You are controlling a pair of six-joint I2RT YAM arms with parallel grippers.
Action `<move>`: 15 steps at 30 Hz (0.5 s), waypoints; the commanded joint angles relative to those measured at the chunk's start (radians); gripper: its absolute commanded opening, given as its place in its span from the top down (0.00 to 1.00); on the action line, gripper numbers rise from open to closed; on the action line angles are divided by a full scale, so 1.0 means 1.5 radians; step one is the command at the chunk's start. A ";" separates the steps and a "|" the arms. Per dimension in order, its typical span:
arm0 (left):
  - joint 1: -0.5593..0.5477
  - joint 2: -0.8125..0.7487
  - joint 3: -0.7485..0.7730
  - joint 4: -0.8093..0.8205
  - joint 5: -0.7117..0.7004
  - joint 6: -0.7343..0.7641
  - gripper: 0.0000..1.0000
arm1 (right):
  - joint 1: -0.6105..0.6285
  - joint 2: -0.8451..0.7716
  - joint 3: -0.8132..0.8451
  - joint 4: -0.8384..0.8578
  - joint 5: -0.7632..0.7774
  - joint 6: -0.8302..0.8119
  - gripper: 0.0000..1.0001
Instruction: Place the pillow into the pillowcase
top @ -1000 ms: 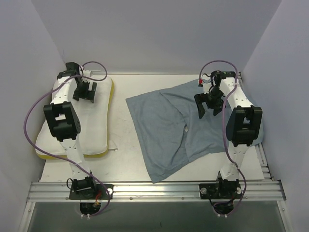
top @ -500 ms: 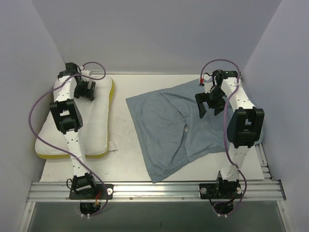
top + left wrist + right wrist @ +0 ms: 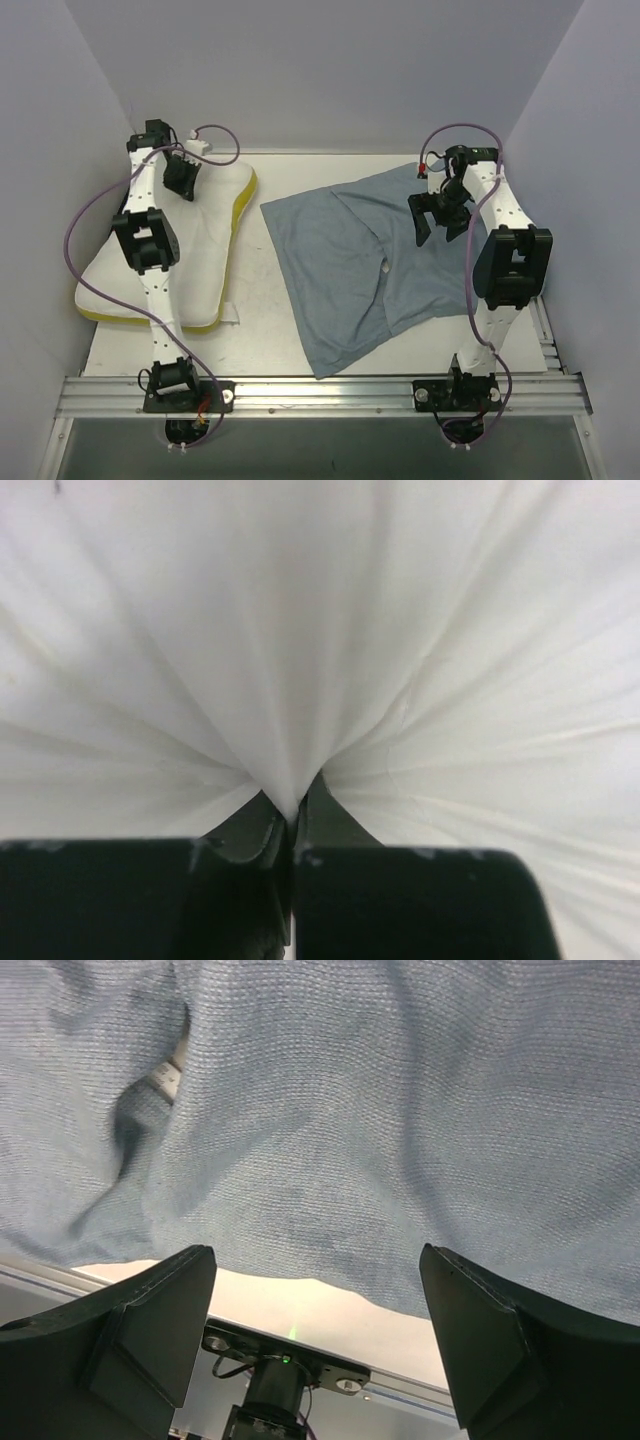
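Observation:
The white pillow [image 3: 195,250] with its yellow piped edge lies at the left of the table. Its far end is pinched. My left gripper [image 3: 181,180] is shut on a pinch of the pillow's white cloth [image 3: 300,680] near that far end, and folds fan out from the closed fingertips [image 3: 315,810]. The grey-blue pillowcase [image 3: 360,265] lies spread flat at the right. My right gripper [image 3: 438,215] hangs open just above the pillowcase's far right part [image 3: 350,1110], with nothing between its fingers [image 3: 155,1310].
White walls close in the table on the left, back and right. An aluminium rail [image 3: 320,392] with both arm bases runs along the near edge. A strip of bare tabletop [image 3: 250,290] separates pillow and pillowcase.
My left gripper has closed on the pillow's far end and shifted it, so the yellow edge now bulges to the right. The right gripper drifted slightly to the right, still open.

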 commanded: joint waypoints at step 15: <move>-0.112 -0.368 -0.268 -0.246 0.321 0.416 1.00 | 0.080 -0.072 -0.052 0.089 -0.099 0.047 0.53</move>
